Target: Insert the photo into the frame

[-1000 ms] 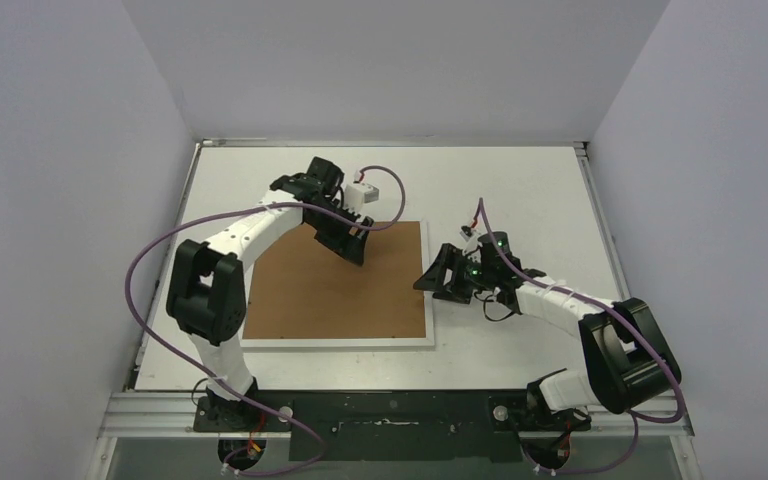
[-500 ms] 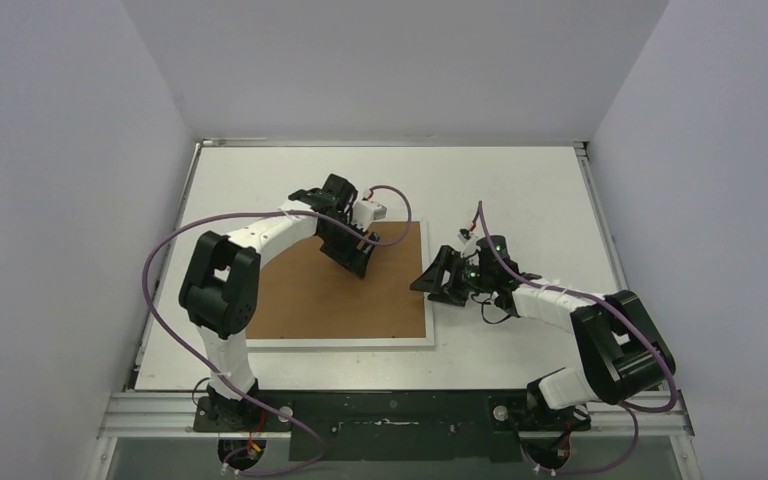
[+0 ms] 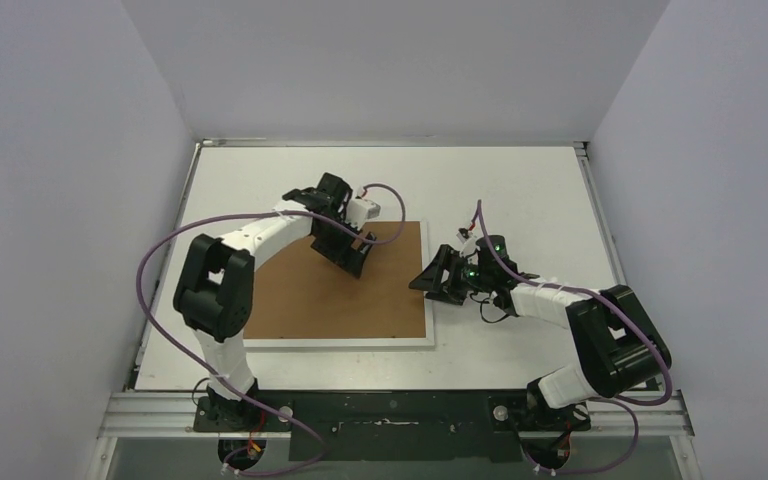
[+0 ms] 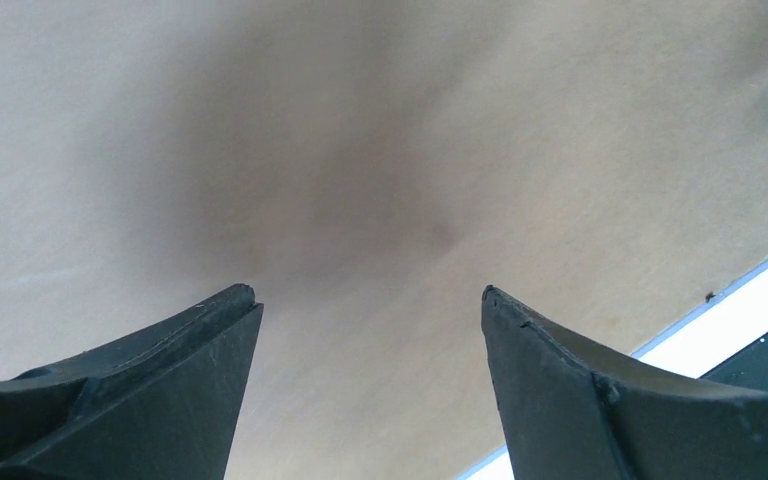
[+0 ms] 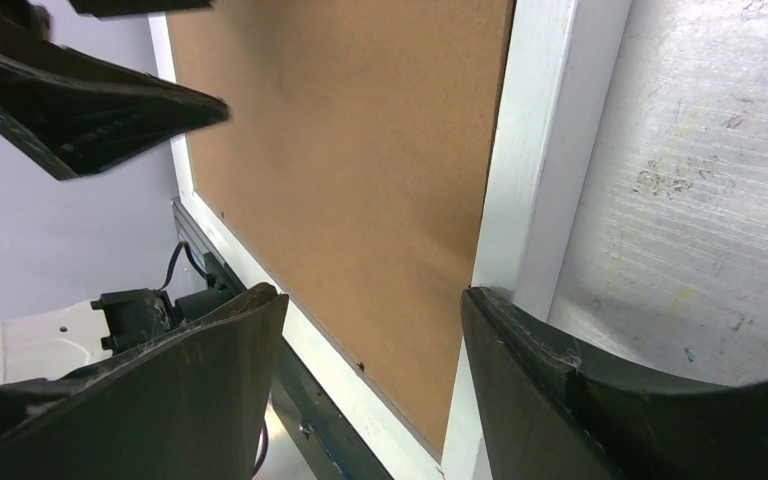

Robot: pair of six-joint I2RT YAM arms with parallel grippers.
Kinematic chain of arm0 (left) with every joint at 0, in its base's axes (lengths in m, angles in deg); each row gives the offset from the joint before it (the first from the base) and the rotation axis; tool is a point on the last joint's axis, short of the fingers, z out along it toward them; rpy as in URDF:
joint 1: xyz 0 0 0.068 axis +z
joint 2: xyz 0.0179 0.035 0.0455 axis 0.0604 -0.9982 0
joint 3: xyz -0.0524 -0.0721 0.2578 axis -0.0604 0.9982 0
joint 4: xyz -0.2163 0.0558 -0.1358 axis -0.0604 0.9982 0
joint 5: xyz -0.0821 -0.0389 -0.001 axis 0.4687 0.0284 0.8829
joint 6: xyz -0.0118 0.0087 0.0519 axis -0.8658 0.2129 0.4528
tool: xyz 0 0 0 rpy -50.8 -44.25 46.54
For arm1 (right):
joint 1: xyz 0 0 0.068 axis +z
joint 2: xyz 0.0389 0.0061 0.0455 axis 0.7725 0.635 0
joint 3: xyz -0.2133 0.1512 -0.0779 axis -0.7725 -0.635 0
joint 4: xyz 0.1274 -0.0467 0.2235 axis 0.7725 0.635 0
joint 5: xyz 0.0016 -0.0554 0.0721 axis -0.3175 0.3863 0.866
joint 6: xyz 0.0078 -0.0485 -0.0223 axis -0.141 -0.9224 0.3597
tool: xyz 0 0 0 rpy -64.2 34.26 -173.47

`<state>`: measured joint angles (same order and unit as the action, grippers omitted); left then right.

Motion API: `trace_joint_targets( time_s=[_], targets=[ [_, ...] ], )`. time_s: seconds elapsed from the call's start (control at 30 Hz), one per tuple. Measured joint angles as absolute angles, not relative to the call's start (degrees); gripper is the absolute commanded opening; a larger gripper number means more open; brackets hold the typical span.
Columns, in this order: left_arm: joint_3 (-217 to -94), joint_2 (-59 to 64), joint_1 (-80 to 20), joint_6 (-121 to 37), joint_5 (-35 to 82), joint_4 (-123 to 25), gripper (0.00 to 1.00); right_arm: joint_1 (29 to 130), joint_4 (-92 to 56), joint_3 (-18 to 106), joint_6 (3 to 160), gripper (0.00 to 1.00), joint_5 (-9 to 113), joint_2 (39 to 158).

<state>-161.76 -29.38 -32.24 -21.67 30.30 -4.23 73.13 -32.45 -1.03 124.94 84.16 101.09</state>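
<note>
I run on two arms of white-shelled links (image 3: 260, 230) joined by bulky black joint housings (image 3: 212, 290), each trailing a looping purple cable (image 3: 155, 262). My left gripper (image 4: 368, 292) and right gripper (image 5: 372, 292) carry matte black wedge-shaped fingers (image 4: 160, 390). Small green lights (image 3: 476, 270) glow at my right wrist.

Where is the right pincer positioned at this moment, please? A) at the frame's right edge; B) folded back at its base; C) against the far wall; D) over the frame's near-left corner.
A: in the right wrist view the right pincer stands open just in front of the white edge of the frame, with the brown backing board beside that edge.
</note>
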Motion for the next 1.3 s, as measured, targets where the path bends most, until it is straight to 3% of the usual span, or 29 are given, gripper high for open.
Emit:
trace_joint_targets(
  time_s=[0.07,0.33,0.53,0.6,0.97,1.17,1.3],
  targets=[
    [-162.42,-27.81,-29.4,-21.36,30.32,-2.42,0.98,73.13,-32.43,-1.01,124.89,0.66,84.18,101.09],
    [-162.31,-14.96,-5.53,-18.78,29.77,-0.58,0.97,73.19,-32.35,-0.74,124.7,0.66,84.35,101.39],
    [-155.86,-15.48,5.9,-17.36,32.24,1.02,1.0,73.61,-32.21,-0.13,124.24,0.66,84.4,101.94],
    [-153.52,-17.6,7.21,-17.14,33.23,1.41,0.91,73.61,-32.11,-0.05,124.06,0.66,84.48,102.03],
    [-151.36,-23.22,9.03,-16.33,38.67,2.63,0.78,73.59,-31.86,0.11,123.65,0.66,84.77,102.16],
    [-150.29,-24.57,9.29,-16.01,38.82,1.17,0.63,73.59,-31.86,0.11,123.63,0.66,84.88,102.16],
    [-149.78,-25.82,9.62,-15.61,38.45,0.05,0.59,73.61,-31.91,0.11,123.63,0.66,84.94,102.2]
  ],
)
